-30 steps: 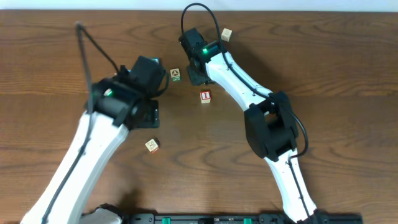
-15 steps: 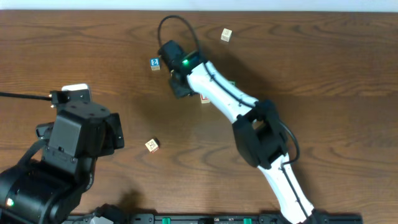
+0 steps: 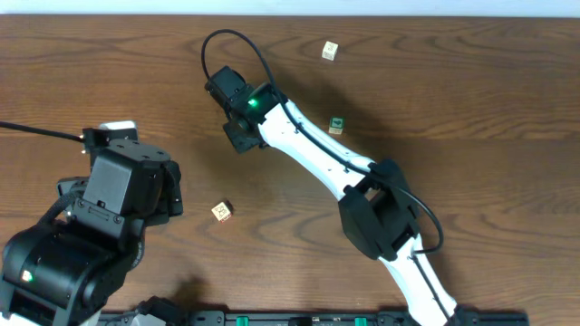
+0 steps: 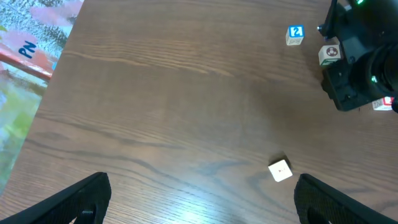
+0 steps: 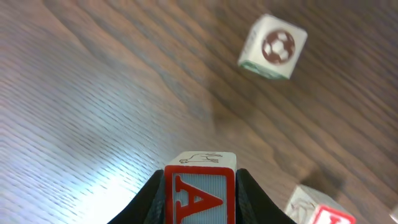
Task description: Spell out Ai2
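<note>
My right gripper is shut on a block with a red letter A and holds it just above the wood. In the overhead view this gripper is left of centre at the back. A soccer-ball block lies ahead of it, and a red-marked block lies beside it at the lower right. In the left wrist view the blue "2" block, the soccer-ball block and the red block lie around the right gripper. My left gripper is open and empty, high over the table.
A pale block lies at the front, right of my left arm; it also shows in the left wrist view. A green-marked block sits beside the right arm. Another pale block lies at the back.
My right gripper has moved left across the back of the table with the A block, uncovering the green-marked block. My left arm has drawn back to the front left corner.
</note>
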Controlling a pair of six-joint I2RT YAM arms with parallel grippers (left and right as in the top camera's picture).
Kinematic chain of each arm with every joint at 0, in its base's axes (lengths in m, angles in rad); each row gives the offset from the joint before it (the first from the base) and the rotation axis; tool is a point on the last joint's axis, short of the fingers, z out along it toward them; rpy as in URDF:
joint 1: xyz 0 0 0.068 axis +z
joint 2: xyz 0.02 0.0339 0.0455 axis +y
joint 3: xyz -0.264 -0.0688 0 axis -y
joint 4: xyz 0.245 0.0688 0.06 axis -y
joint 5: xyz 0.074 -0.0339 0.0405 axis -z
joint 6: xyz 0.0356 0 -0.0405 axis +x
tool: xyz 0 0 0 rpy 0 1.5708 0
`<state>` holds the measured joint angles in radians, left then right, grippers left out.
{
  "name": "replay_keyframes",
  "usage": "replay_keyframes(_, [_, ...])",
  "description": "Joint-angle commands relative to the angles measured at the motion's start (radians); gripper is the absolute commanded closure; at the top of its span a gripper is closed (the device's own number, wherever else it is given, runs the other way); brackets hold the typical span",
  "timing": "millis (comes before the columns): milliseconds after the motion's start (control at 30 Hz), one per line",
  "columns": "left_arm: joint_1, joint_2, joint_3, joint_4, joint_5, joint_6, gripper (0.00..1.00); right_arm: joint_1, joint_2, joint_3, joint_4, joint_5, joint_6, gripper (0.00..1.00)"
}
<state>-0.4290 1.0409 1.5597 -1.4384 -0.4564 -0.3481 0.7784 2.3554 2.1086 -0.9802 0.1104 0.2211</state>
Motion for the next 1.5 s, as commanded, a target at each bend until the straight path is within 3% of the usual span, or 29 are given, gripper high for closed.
replay_keyframes(0, [0.003, -0.002, 0.002, -0.005, -0.025, -0.015, 0.05, 0.005, -0.025, 0.011, 0.021, -0.045, -0.017, 0.72])
replay_keyframes(600, [0.003, -0.002, 0.002, -0.005, -0.022, -0.015, 0.04, -0.001, -0.025, -0.117, 0.167, -0.093, 0.053, 0.73])
replay_keyframes(833, [0.003, -0.002, 0.002, -0.004, -0.022, -0.015, 0.05, -0.001, -0.025, -0.121, 0.244, -0.092, 0.054, 0.63])
replay_keyframes(1300, [0.003, -0.002, 0.001, -0.004, -0.022, -0.015, 0.05, -0.007, -0.032, -0.121, 0.263, 0.009, 0.059, 0.66])
replay_keyframes(1367, [0.003, -0.002, -0.015, 0.000, -0.034, -0.015, 0.05, -0.018, -0.060, -0.121, 0.231, 0.051, 0.098, 0.62])
replay_keyframes(1467, [0.003, -0.002, -0.078, 0.033, -0.081, -0.015, 0.05, -0.056, -0.136, -0.121, 0.177, 0.074, 0.130, 0.46])
